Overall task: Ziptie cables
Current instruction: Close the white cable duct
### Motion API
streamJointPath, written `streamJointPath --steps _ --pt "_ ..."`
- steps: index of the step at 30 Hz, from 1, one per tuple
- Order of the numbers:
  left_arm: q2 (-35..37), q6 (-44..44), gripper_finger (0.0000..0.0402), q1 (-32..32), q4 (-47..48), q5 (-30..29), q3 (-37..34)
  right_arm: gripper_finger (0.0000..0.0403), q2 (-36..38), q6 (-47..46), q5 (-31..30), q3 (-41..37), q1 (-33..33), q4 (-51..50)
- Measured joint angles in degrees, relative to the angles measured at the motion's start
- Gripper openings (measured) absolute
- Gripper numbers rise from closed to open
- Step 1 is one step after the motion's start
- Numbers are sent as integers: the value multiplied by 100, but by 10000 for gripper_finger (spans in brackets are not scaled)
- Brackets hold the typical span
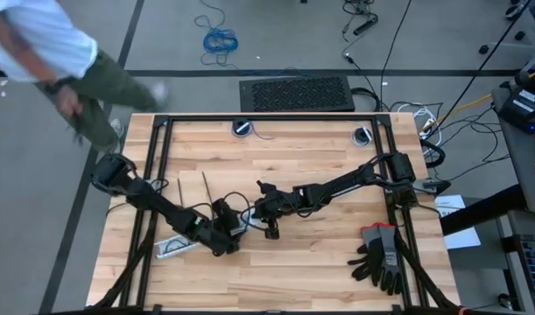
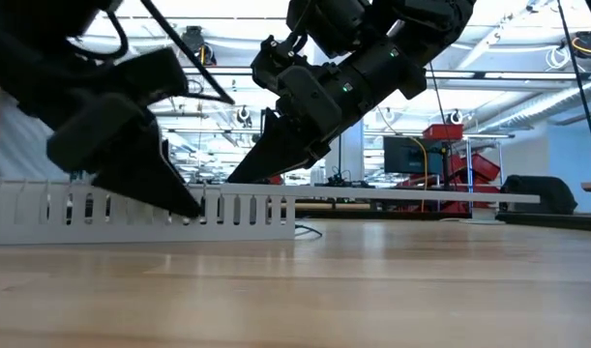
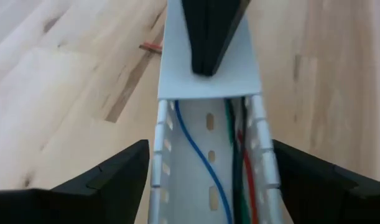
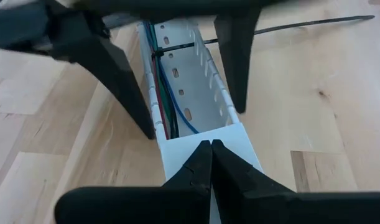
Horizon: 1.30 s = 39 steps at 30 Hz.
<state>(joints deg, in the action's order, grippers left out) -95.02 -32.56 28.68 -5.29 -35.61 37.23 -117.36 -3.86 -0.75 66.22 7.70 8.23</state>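
- The cables (image 3: 205, 158) lie inside the white slotted duct (image 4: 196, 93) on the tabletop (image 1: 320, 166), running along its length
- The left gripper (image 3: 205, 171) is nearer: its fingers (image 3: 112, 177) stand wide, one either side of the duct, touching nothing
- The right gripper (image 4: 211, 149) meets it from the opposite end, fingers pressed together on the duct's flat end, holding nothing
- Two zipties cross the duct, their tails pointing out over the tabletop

Near me: white slotted plastic cable tray (image 1: 174, 247) on the light wooden tabletop (image 1: 293, 171). Pair of black-and-grey work gloves (image 1: 380, 256) at the table's right front. Black ridged floor mat (image 1: 296, 94), blue coiled cord (image 1: 220, 39), person in white shirt (image 1: 39, 44) beyond.
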Motion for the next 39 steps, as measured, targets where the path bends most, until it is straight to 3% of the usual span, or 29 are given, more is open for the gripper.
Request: streamJointPath --steps 10,21,31,39 --pt "-541 -417 307 -130 -506 -198 2 0 0 -2 -32 0 2 0" --pt "-724 -485 220 12 -771 -650 11 0 0 -127 -158 0 82 -9" --pt "-729 -475 238 -12 -766 -621 -5 0 -288 -83 -81 80 45 609" --pt "-734 -447 252 -20 -786 -514 -5 0 -430 -9 -214 404 121 469"
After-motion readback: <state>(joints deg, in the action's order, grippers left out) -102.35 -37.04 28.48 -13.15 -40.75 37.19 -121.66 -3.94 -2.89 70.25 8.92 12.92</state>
